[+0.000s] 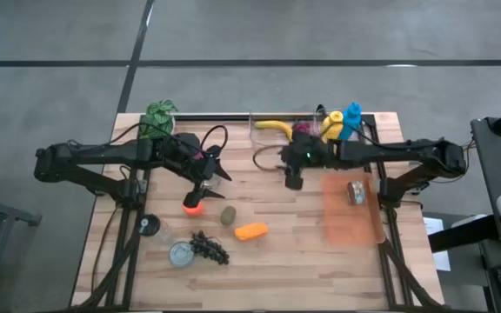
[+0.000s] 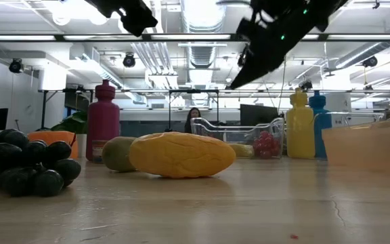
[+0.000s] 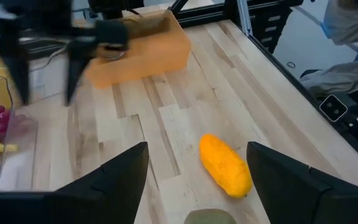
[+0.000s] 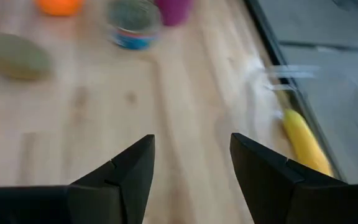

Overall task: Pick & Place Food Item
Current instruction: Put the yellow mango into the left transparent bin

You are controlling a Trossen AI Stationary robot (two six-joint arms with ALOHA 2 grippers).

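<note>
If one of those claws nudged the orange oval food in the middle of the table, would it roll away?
Probably somewhat. The orange food item is rounded and lies on its side on the bare wooden table, so a sideways push could roll it. Its wrinkled-looking skin might still slip between fingers.

You see a grey floor (image 1: 320, 30) with dark seams, and bright ceiling lights (image 2: 202, 13) over office desks.
</note>
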